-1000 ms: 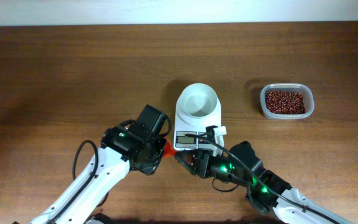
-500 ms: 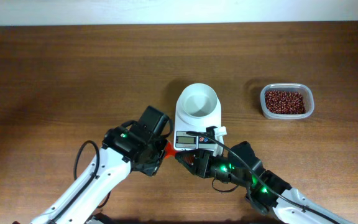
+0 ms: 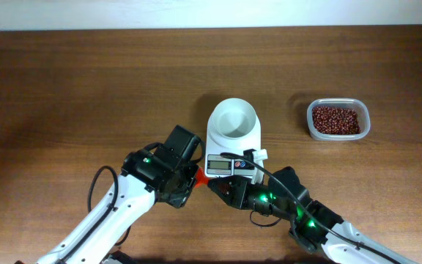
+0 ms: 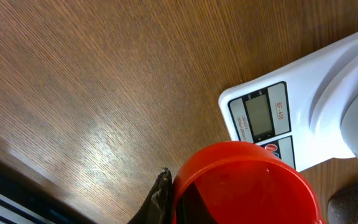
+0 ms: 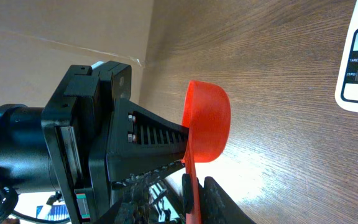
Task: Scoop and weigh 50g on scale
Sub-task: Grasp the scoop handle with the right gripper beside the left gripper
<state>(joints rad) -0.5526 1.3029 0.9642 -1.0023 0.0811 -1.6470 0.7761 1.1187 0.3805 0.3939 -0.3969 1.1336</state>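
The left end effector (image 3: 190, 179) is staying pressed together on the red scoop (image 5: 207, 121) where cup meets handle, holding it just beside the scale (image 3: 218, 164). Overhead, almost nothing is shifting from a moment ago. The right end effector (image 5: 191, 199) is sitting nose to nose with the left, its fingers flanking the scoop's handle; whether they are pinching yet, I cannot tell. This is looking like a hand-over, so scooping is not yet starting. The bowl (image 3: 233, 117) is lying empty, and the beans (image 3: 335, 119) are sitting in the clear tub (image 3: 366, 123), well apart to the right. The wood-grain worktop (image 3: 86, 88) is carrying everything, and a pale wall (image 3: 196, 11) is running along its far edge.
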